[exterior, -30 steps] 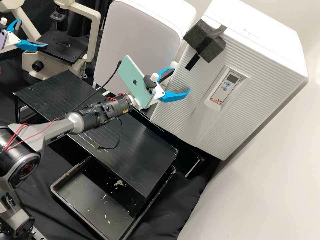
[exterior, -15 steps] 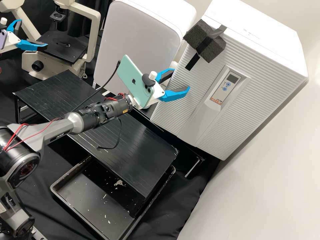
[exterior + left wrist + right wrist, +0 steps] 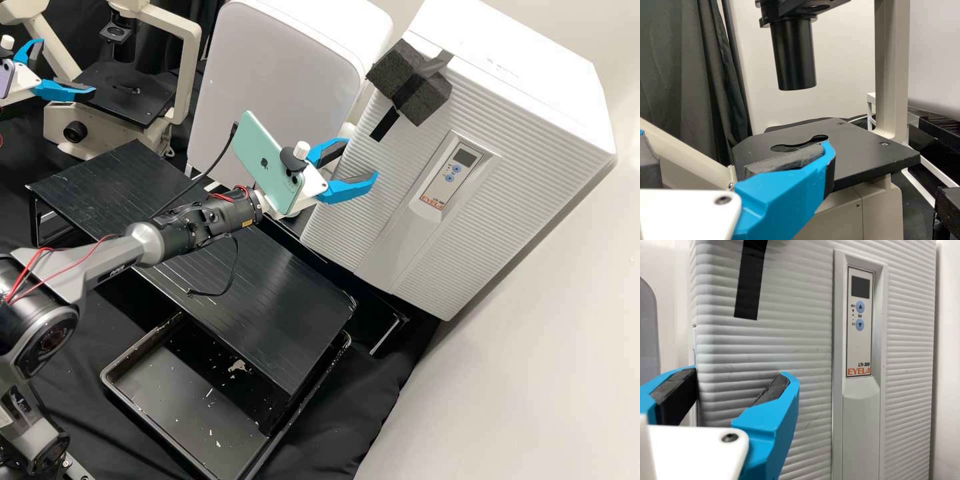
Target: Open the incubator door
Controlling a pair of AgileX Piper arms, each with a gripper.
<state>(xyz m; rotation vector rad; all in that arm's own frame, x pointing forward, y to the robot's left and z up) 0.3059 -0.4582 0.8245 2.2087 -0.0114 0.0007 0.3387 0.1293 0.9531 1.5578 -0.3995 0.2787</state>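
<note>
"Pale wall [image 3: 533,373] alongside, white incubator [image 3: 513,40] right up close, its ribbed door [image 3: 493,213] shut! Where's the right end effector [image 3: 360,159]?"

"Right by the door's edge, spread apart! Whether it touches, I can't tell."

"And the left end effector [image 3: 67,65]?"

"Spread as well, over beside the microscope [image 3: 190,67]! Dark foam [image 3: 430,100] sits high on the incubator's front."

High view, microscope [image 3: 190,73] cropped above; purple phone [image 3: 5,79] cropped left
</note>
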